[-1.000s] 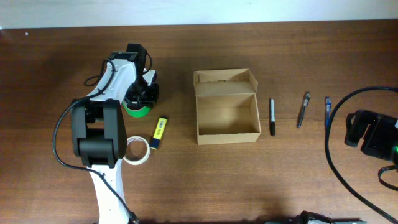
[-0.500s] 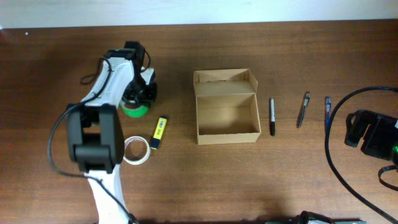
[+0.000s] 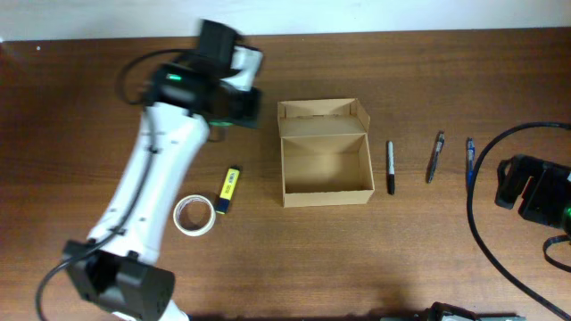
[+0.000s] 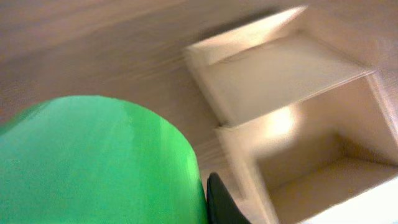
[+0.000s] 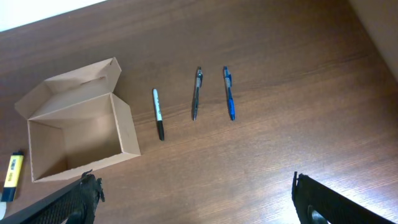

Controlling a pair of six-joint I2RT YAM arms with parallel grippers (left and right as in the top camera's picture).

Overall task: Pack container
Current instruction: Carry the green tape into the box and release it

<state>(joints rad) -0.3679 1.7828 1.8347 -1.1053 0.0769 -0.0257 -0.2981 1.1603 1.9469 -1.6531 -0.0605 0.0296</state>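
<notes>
2 arms work here, and only 1 is loaded. The left gripper (image 3: 230,109) is clamped on a green round object (image 4: 93,162). That object fills the lower left of the left wrist view, with 1 dark finger (image 4: 219,200) against its side. The gripper hangs just left of the container's far-left corner, probably so the load can go over the wall and down inside.

The container (image 3: 326,165) sits mid-table with its lid flap folded back to the far side. Its cavity faces up and is empty, so the whole mouth is free for loading from above.

The right gripper (image 5: 196,186) waits at the right edge, fingers spread wide with nothing between them. Between it and the container, 3 items lie in a row, each pointing near to far: a black marker (image 3: 390,168), a grey pen (image 3: 434,158) and a blue pen (image 3: 469,160). That spacing should make each easy to pinch.

Left of the container, a yellow highlighter (image 3: 230,190) and a tape roll (image 3: 194,216) lie flat within the left arm's reach.

The table (image 3: 80,107) is dark brown wood grain, matte and level. A pale wall (image 3: 357,13) runs along its far edge.
</notes>
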